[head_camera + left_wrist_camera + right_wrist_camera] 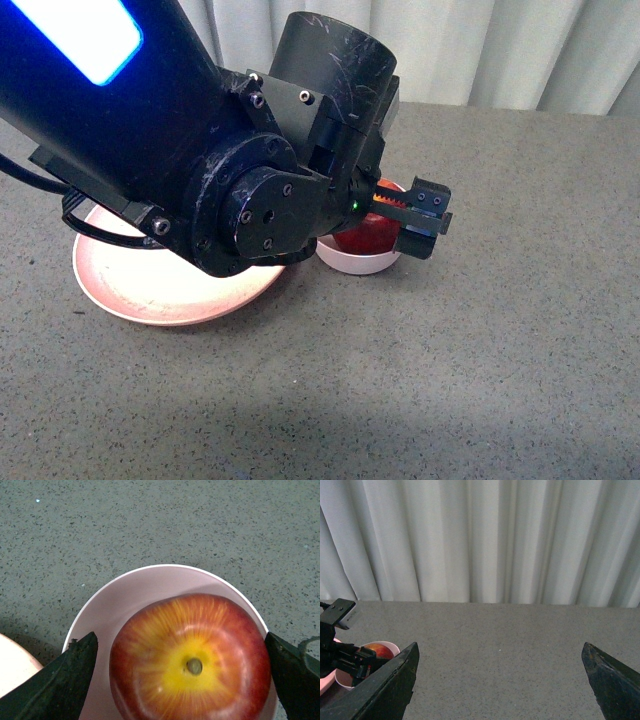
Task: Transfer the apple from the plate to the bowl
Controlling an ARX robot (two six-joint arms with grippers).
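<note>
The dark red apple [190, 660] with a yellow patch round its stem sits in the small pale pink bowl [130, 592]. My left gripper [182, 670] is open right above it, one finger on each side, a narrow gap between each finger and the apple's skin. In the front view the left arm covers most of the bowl [355, 260]; a bit of apple [362, 238] shows under the gripper [405, 222]. The wide salmon-pink plate [170, 290] lies left of the bowl with nothing visible on it. My right gripper [500, 680] is open and empty over bare table, far from the bowl [387, 646].
The grey speckled table [450, 380] stretches round both dishes. White curtains [480, 540] hang behind the table's far edge. The left arm's dark body [200, 150] fills the upper left of the front view.
</note>
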